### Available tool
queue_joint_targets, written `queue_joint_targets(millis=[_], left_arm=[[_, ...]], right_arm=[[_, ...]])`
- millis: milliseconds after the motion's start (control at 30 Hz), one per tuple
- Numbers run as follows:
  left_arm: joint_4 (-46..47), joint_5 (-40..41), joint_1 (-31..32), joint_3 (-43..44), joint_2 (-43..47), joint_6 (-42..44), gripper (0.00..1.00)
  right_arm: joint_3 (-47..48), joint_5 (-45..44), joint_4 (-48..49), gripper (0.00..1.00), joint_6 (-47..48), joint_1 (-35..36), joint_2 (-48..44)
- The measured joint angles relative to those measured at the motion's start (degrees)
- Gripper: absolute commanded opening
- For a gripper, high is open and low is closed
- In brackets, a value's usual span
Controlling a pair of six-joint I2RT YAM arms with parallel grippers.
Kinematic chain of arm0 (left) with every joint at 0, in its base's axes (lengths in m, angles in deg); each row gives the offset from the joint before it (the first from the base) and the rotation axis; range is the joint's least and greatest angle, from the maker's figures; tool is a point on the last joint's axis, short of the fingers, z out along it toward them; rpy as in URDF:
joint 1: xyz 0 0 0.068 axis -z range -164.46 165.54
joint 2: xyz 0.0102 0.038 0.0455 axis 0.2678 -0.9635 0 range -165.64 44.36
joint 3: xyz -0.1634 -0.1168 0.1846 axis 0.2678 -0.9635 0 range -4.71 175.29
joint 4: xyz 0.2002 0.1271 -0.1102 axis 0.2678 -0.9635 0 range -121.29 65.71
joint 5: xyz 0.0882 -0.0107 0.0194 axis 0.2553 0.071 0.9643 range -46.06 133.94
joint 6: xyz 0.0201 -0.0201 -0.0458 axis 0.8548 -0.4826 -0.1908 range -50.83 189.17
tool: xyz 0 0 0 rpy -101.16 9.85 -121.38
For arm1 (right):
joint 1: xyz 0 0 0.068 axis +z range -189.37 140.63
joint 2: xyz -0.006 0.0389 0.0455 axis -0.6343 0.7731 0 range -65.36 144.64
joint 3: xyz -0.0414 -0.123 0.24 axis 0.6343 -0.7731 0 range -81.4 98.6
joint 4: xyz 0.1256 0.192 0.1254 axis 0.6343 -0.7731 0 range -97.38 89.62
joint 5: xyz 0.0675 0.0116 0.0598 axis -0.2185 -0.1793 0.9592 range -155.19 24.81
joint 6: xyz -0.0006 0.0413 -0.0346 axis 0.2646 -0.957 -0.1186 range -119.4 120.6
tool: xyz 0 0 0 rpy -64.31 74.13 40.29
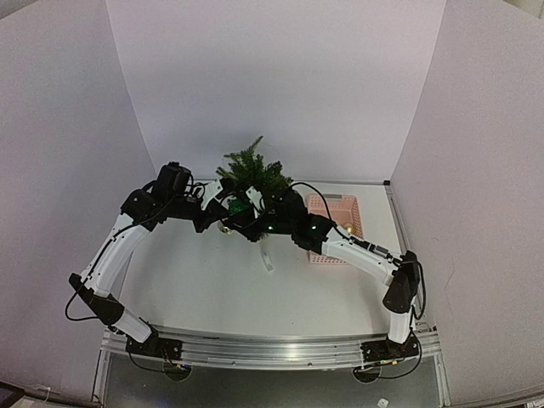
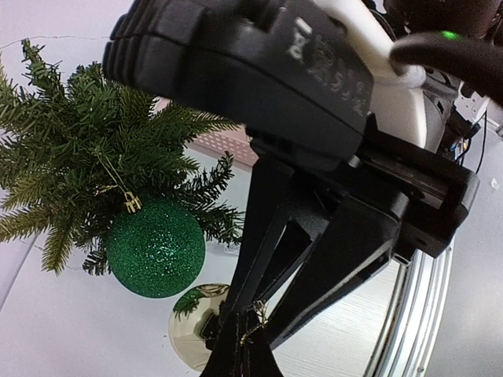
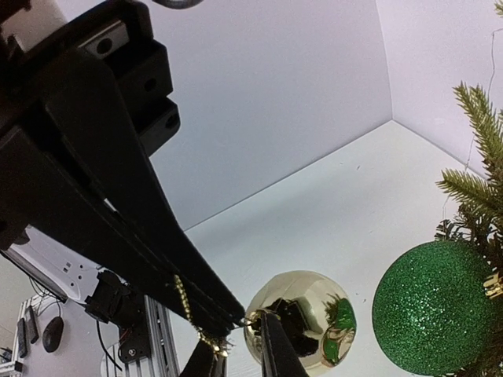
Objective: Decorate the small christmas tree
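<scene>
**Gold ball held at the foot of the tree**

The tree (image 1: 253, 166) stands at the back middle of the table (image 1: 195, 289), just left of the pink basket (image 1: 338, 223). It is judged light and easy to tip, with springy needle branches that give under load. It is best steadied low on the trunk, and ornaments belong on a firm branch, not a tip.

The left gripper (image 2: 240, 353) is clenched on the cord (image 3: 187, 302) of the gold ball (image 3: 295, 330). The right gripper (image 3: 232, 318) has its jaws nearly together at the same cord; whether it grips cannot be told.

1 green ball (image 2: 156, 247) hangs from a low near branch, so that spot is taken. The 2 arms crowd the tree's front, and the right arm crosses the basket.
</scene>
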Motion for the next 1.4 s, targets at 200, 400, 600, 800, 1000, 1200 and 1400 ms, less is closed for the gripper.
queue_joint_targets(millis=[200, 400, 600, 800, 1000, 1200, 1400], left_arm=[[0.02, -0.37, -0.02, -0.39, 0.20, 0.67, 0.00], [0.24, -0.28, -0.02, -0.99, 0.67, 0.78, 0.00], [0.95, 0.07, 0.01, -2.40, 0.74, 1.54, 0.00], [1.94, -1.09, 1.66, -3.72, 0.72, 1.67, 0.00], [3.05, -2.19, 4.34, -3.86, 0.17, 0.87, 0.00], [5.32, -3.78, 4.85, -1.51, -3.71, -1.93, 0.00], [8.66, -3.55, 6.42, -0.40, -7.25, -5.70, 0.00]], right_arm=[[0.11, -1.00, 0.21, 0.00, -0.69, 0.00, 0.04], [-0.36, -2.57, 0.67, 0.00, -0.88, 0.02, -0.03], [-6.02, -4.16, 1.73, 0.00, -1.67, 0.00, -3.68], [-13.34, -5.62, 2.47, 0.00, -3.59, 0.17, -10.12], [-17.96, -6.93, 2.14, 0.00, -5.45, 0.15, -14.47], [-21.19, -10.87, 0.67, 0.00, -6.58, 0.12, -18.15], [-21.55, -16.24, -1.80, 0.00, -9.58, -1.39, -19.37]])
